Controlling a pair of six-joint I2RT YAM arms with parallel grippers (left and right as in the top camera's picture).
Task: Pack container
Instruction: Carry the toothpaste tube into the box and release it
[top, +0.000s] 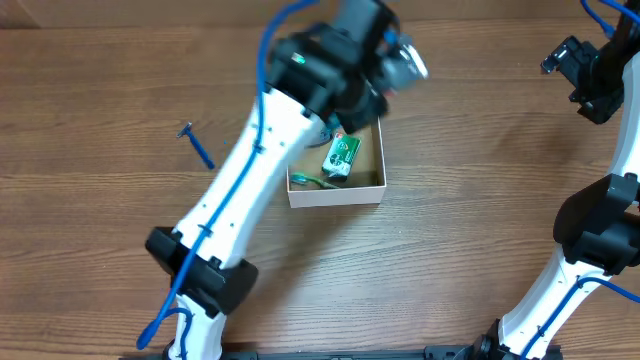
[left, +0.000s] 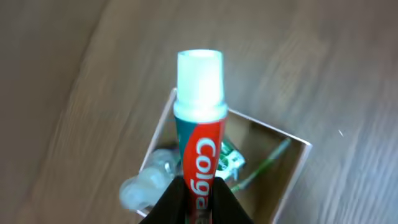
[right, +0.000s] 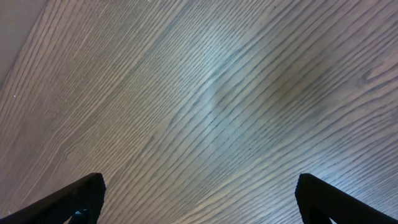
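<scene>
The container (top: 336, 193) is a shallow white-walled cardboard box with a brown inside, at the table's middle. In it lie a green packet (top: 341, 158) and a green toothbrush (top: 312, 180). My left gripper (left: 199, 196) is shut on a red Colgate toothpaste tube (left: 200, 137) with a white cap, held above the container (left: 297, 163), over its back right corner. A clear-capped bottle (left: 149, 182) shows under the tube at the box's back wall. In the overhead view the left arm hides the tube. My right gripper (right: 199, 199) is open and empty over bare wood at the far right.
A blue razor (top: 198, 145) lies on the table left of the left arm. The right arm (top: 600, 70) stands at the far right edge, well away from the box.
</scene>
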